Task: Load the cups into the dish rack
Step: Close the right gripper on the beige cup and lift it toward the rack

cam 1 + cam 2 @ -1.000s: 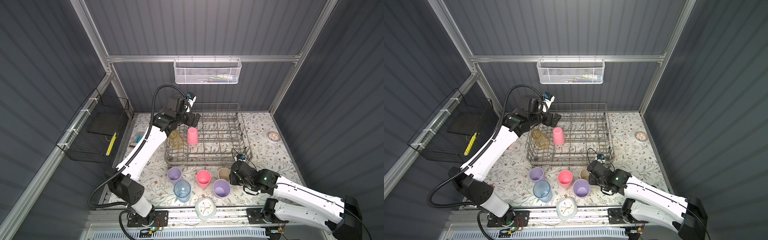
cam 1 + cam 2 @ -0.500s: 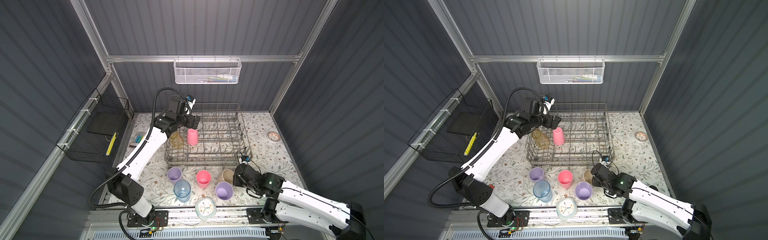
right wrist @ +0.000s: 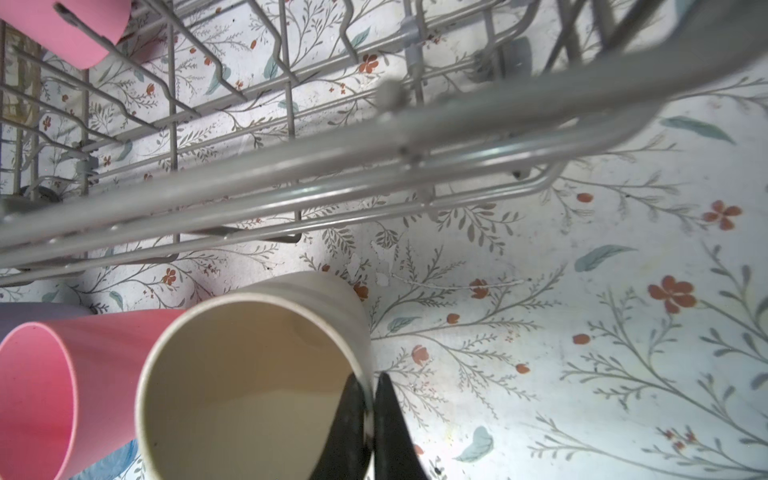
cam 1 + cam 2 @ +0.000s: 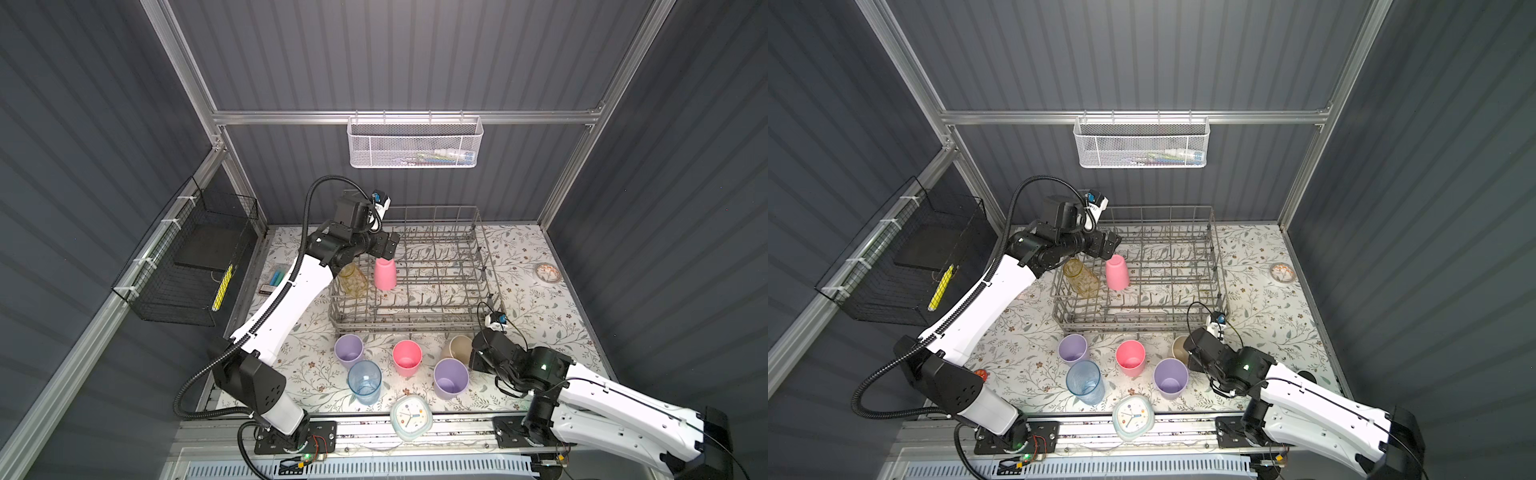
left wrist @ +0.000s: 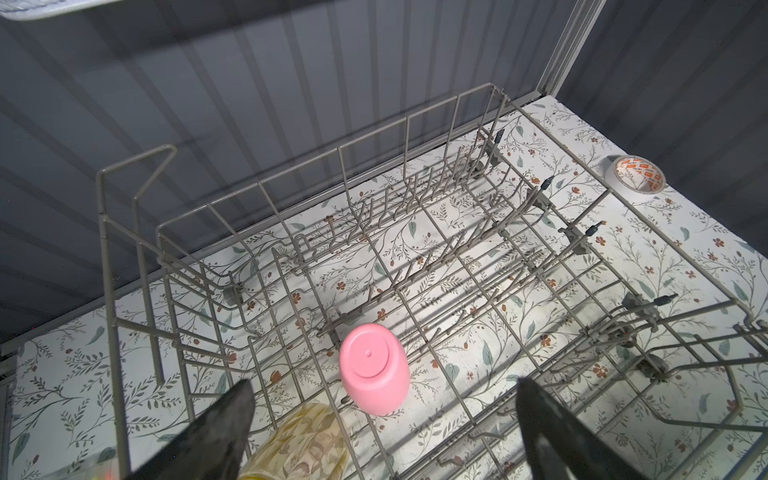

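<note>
Fingers (image 3: pixel 392 424) of the right arm pinch the beige cup (image 3: pixel 249 374) by its wall beside the dish rack (image 3: pixel 457 124); left fingers (image 5: pixel 224 419) hang spread above the racked, upturned pink cup (image 5: pixel 374 370) and a yellowish glass (image 5: pixel 299 444) cut off by the frame.

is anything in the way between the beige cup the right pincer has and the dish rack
Only the near side wall of the dish rack stands between the beige cup, pinched by the right pincer, and the tines. The pink cup and patterned glass inside sit far to the left.
</note>
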Tool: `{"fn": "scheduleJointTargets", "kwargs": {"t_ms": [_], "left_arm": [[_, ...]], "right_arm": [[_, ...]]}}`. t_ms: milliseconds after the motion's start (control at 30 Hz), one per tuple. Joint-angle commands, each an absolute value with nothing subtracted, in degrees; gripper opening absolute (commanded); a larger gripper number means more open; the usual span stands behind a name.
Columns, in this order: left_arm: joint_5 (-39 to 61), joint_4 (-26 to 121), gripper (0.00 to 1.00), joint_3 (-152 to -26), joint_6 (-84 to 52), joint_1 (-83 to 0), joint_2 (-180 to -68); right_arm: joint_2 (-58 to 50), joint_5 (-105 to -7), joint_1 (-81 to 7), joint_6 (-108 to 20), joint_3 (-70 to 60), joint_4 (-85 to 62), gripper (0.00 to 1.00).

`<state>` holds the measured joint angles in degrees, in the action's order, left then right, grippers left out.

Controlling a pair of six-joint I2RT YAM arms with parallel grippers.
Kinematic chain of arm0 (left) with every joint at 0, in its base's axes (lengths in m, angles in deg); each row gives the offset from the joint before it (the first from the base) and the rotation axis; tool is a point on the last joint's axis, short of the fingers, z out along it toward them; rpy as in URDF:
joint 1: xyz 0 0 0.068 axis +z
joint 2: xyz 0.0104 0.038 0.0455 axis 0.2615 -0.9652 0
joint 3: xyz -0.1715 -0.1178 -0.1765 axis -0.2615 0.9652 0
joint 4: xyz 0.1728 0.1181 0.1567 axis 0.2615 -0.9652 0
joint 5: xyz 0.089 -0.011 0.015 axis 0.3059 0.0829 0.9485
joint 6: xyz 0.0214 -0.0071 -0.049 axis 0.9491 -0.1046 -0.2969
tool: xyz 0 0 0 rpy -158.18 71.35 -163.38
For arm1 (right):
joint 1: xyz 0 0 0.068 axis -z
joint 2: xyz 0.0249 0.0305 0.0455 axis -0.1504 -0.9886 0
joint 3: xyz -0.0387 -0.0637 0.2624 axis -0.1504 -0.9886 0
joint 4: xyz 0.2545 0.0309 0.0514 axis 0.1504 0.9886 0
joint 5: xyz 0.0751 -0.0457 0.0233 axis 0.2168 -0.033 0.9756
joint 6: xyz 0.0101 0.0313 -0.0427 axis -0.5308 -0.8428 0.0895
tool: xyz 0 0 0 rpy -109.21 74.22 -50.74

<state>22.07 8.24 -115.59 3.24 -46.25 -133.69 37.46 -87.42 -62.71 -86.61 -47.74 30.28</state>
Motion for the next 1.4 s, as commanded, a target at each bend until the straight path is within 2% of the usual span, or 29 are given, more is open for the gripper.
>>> {"fn": "scheduleJointTargets", "kwargs": {"t_ms": [0,300,567,833,1167,1367], "left_arm": [[20.93,7.18,0.98,-117.33,4.19,-46.54,-135.03],[20.79,7.18,0.98,-117.78,5.13,-46.54,-136.32],[20.70,7.84,0.98,-118.02,5.77,-46.54,-136.42],[20.08,8.68,0.99,-117.71,5.62,-46.54,-136.95],[18.37,9.07,0.99,-118.04,5.17,-46.54,-136.96],[12.05,11.84,0.99,-116.72,3.81,-46.54,-135.62]], "right_arm": [[39.90,-91.76,-62.88,-89.43,-46.72,33.65,0.06],[43.66,-93.78,-62.90,-92.17,-43.81,41.71,0.05],[53.02,-90.22,-62.89,-96.17,-42.89,52.35,0.01],[60.15,-90.19,-62.96,-96.27,-35.94,61.86,0.00],[59.94,-89.05,-62.93,-84.64,-24.69,51.49,0.00],[57.83,-88.73,-62.88,-76.15,-21.42,40.55,0.00]]}}
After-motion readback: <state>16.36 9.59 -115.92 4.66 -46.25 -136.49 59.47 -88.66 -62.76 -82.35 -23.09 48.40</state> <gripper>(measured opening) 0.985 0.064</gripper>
